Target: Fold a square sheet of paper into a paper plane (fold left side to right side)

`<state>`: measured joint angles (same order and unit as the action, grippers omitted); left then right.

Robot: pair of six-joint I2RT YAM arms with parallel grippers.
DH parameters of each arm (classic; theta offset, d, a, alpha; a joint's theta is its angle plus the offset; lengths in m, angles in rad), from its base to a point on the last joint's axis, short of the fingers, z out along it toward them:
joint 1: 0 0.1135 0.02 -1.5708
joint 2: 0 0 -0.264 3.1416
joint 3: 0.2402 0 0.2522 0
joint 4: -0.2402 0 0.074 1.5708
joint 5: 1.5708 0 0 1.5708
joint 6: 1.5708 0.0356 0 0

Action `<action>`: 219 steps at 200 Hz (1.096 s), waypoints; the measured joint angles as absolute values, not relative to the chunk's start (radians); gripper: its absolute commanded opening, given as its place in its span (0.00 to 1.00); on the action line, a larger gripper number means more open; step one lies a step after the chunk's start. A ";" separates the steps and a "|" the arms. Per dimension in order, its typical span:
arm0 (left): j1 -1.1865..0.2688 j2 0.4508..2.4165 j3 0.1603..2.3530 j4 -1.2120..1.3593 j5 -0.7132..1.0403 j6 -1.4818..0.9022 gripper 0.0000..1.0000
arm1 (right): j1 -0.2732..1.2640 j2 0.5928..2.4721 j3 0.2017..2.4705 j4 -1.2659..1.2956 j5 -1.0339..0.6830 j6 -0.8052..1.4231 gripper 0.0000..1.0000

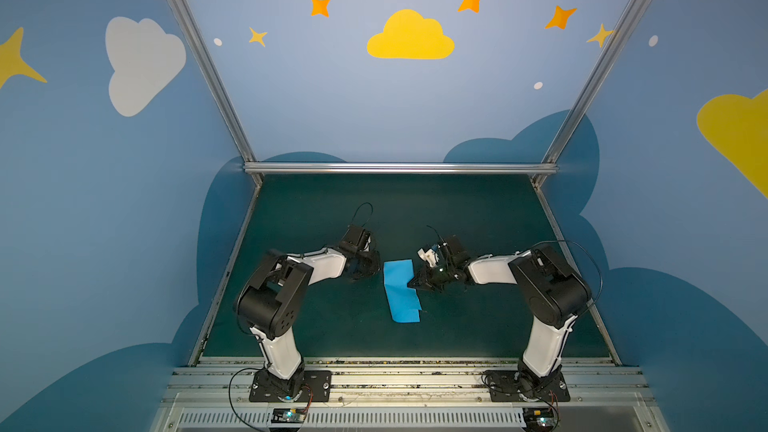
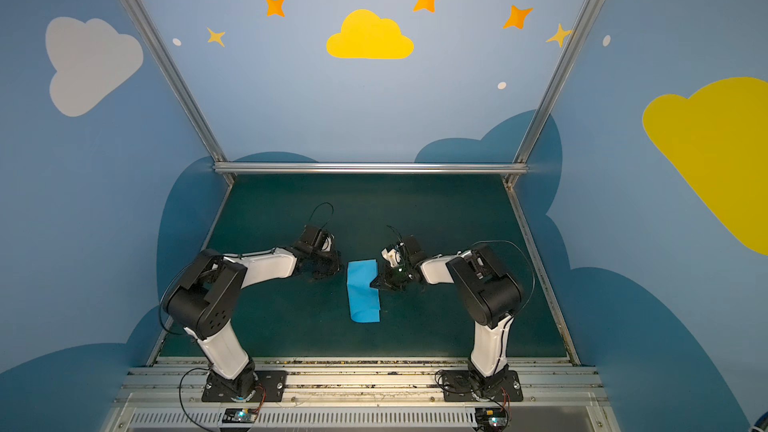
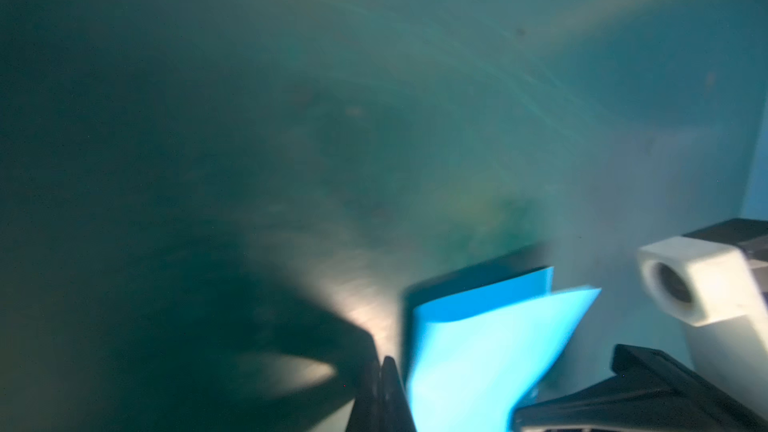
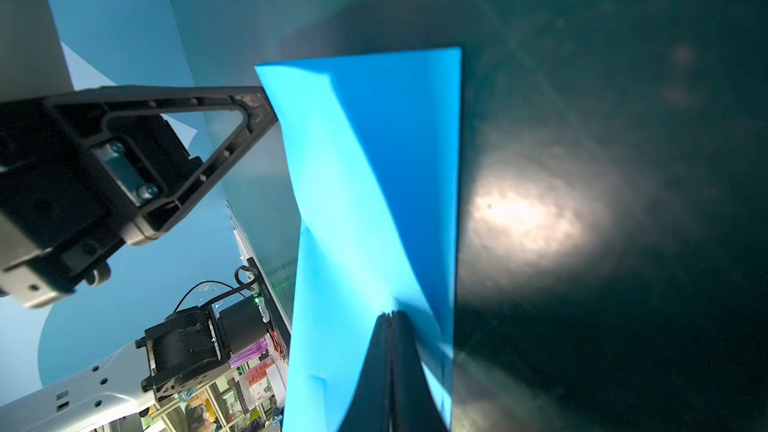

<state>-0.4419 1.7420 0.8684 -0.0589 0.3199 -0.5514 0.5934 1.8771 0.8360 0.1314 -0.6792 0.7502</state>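
Blue paper (image 1: 400, 301) lies folded in half on the dark green mat (image 1: 478, 218), between the two claws in both top views. The right claw (image 1: 410, 284) is squeezed tight shut, and its tips nip the paper's near edge, about halfway along. Just past those tips the top flap puffs up off the flap under it, as the right wrist view shows. The left claw (image 1: 374, 272) is shut tight too and holds nothing. The paper's corner sits just beside its tips; I cannot tell if they touch.
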 measured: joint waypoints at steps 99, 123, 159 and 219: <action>-0.693 1.424 0.682 -0.018 0.301 -0.691 0.04 | 0.593 1.882 0.838 0.135 -0.685 0.750 0.00; -0.736 1.435 0.614 0.011 0.291 -0.734 0.04 | 0.593 1.885 0.841 0.134 -0.688 0.750 0.00; -0.779 1.470 0.542 0.065 0.270 -0.780 0.04 | 0.593 1.887 0.841 0.135 -0.690 0.751 0.00; -0.788 1.451 0.476 0.159 0.241 -0.821 0.04 | 0.593 1.888 0.841 0.135 -0.691 0.751 0.00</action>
